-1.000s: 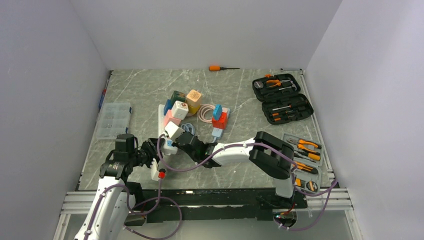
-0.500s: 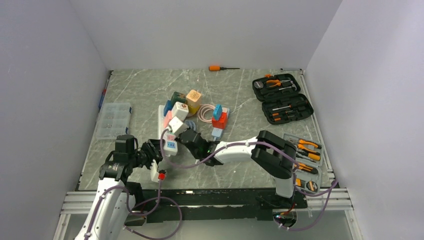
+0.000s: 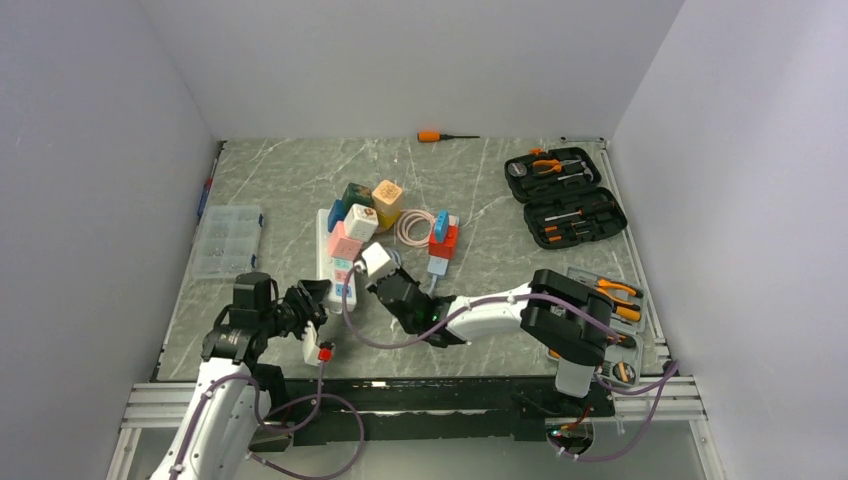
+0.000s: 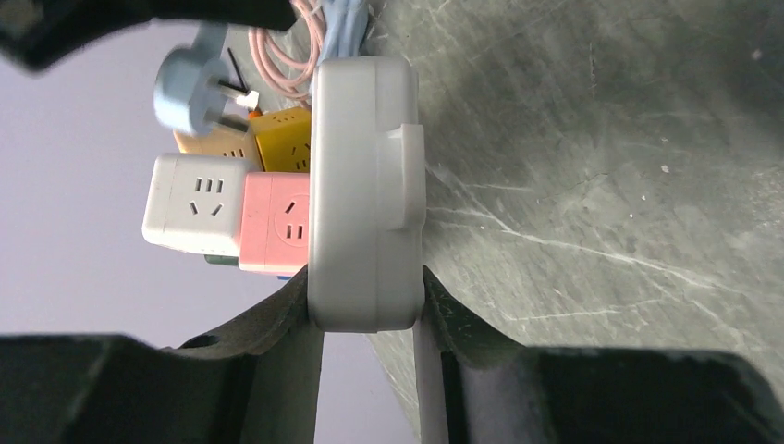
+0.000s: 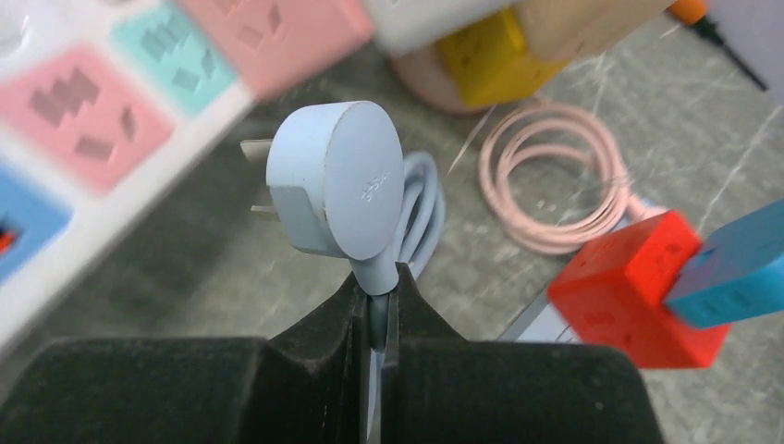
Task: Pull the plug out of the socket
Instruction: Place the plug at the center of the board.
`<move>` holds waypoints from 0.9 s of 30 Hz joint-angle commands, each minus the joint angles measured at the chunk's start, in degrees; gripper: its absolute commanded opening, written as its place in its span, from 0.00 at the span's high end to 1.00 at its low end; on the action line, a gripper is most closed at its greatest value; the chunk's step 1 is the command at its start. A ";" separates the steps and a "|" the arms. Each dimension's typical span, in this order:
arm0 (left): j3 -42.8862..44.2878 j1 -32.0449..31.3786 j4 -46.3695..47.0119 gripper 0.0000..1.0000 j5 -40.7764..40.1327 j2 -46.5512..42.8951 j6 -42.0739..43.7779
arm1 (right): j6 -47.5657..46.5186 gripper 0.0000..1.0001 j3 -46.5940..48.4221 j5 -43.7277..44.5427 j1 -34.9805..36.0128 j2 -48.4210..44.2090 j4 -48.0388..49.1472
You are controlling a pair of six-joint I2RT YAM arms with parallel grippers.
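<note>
Plug [image 5: 337,176] now off socket [image 4: 365,185], right gripper [image 5: 377,301] clamping it, left gripper [image 4: 367,289] clamping socket.

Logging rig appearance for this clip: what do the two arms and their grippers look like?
The left arm and right arm have white shells, black joint housings and loose purple cables. The left gripper and right gripper are black, with matte black fingers.

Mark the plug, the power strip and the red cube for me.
plug [image 5: 337,180], right wrist view, on its round blue face.
power strip [image 4: 361,185], left wrist view, on the white side of its near end.
red cube [image 5: 619,277], right wrist view, on its red top face.
</note>
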 commanded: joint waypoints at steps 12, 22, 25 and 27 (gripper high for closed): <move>-6.98 0.07 10.02 0.71 -7.05 3.67 -10.33 | 14.92 0.81 -5.49 -9.22 6.13 -5.61 -15.76; -8.73 0.14 2.28 0.43 -8.65 3.84 -7.78 | 18.10 0.64 -5.27 -12.01 6.13 -7.95 -21.87; -8.82 0.14 0.36 0.35 -9.83 4.57 -6.59 | 18.48 0.61 -5.76 -11.26 6.01 -9.28 -22.25; -8.73 0.14 -1.40 0.29 -10.87 5.26 -5.56 | 18.41 0.56 -5.86 -11.05 6.06 -10.17 -22.72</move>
